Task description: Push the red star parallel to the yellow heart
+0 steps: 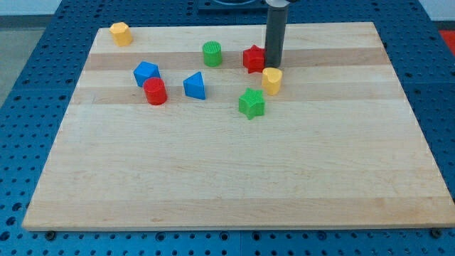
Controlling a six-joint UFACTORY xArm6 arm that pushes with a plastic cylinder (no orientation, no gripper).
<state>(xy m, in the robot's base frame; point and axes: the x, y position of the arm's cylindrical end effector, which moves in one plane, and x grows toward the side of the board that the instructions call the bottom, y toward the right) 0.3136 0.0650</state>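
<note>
1. Camera view, work surface: a pale wooden board (234,178) lies on a blue perforated table (28,85). The board is the only carrier in view; it has no raised rim and no compartments. All eight blocks rest directly on its upper half.

2. Camera view, arm: a straight dark rod (276,32) descends from the view's top edge. The arm ends in this rod and carries no claw, so it has nothing to open, close or hold with. The tip (274,65) sits on the board.

3. Camera view, task blocks: the red star (253,58) stands just to the view's left of the tip and appears to touch the rod. The yellow heart (271,80) lies just below the tip, close to the star's lower right; whether heart and star touch cannot be told.

4. Camera view, other blocks:
   - The green cylinder (212,53) stands to the view's left of the red star, apart from it.
   - The green star (251,104) lies below the yellow heart, near it.
   - The blue triangular block (194,86) sits left of the green star.
   - The red cylinder (155,92) touches the blue cube-like block (146,72), which lies at its upper left.
   - The yellow block (121,33), shape unclear, stands alone near the board's top left corner.
</note>
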